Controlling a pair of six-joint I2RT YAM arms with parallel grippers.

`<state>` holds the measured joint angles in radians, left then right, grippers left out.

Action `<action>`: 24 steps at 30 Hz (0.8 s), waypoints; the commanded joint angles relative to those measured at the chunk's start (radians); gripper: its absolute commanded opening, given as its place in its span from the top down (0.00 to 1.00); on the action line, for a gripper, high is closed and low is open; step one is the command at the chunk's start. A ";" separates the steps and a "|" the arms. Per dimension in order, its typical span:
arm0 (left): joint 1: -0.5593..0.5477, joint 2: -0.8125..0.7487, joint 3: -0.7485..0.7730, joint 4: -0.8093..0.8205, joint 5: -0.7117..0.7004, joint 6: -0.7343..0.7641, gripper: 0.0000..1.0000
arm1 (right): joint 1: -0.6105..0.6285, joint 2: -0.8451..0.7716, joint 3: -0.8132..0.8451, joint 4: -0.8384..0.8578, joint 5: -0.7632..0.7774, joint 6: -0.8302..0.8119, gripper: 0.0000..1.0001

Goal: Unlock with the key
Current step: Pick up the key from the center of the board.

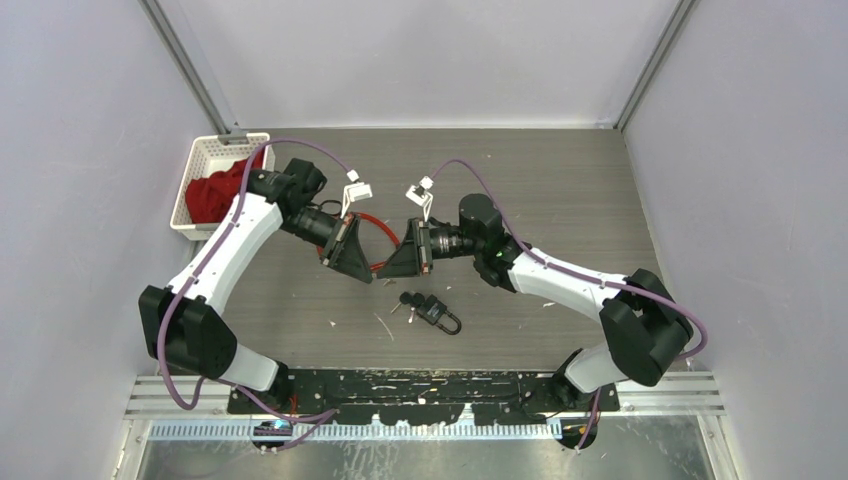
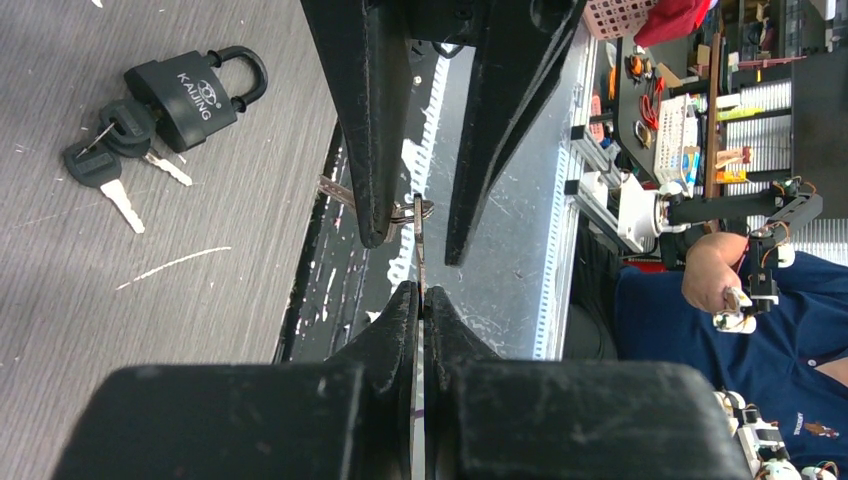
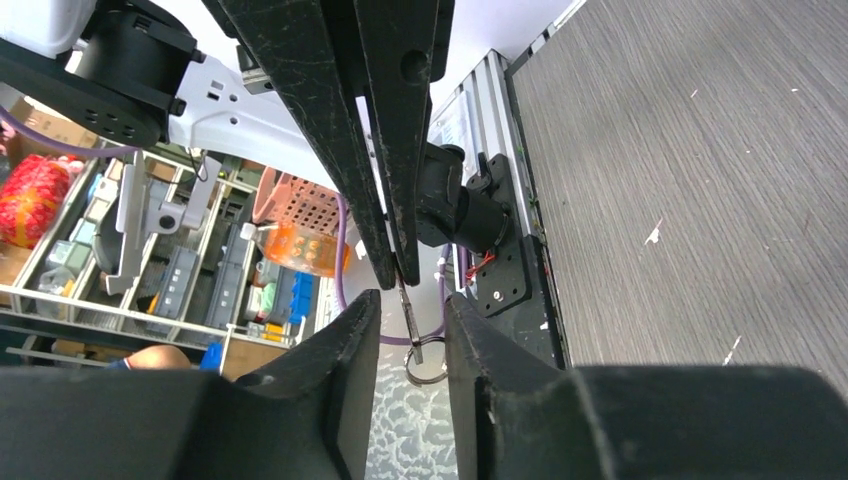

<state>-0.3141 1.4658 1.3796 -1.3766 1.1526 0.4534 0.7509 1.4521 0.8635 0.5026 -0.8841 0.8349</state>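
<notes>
White basket of red cloth, padlock well apart

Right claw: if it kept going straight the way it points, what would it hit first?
Likely the small silver metal key sitting between the fingers of the right claw, then the left claw gripping it, tip to tip.

We find the padlock lying on the table near its middle, toward the arm bases, with a bunch of spare keys against its left side. Just behind them, above the table, the left end effector and the right end effector meet tip to tip, with a key between them. A basket sits at the table's far left corner, with a cloth in it.
</notes>
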 commanded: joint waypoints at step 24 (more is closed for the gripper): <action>-0.001 -0.031 0.005 0.160 -0.118 -0.089 0.52 | -0.057 -0.081 -0.056 0.077 0.029 0.083 0.99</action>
<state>-0.3141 1.4635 1.3792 -1.3094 1.1339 0.3992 0.7277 1.4456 0.8131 0.5652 -0.8795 0.9237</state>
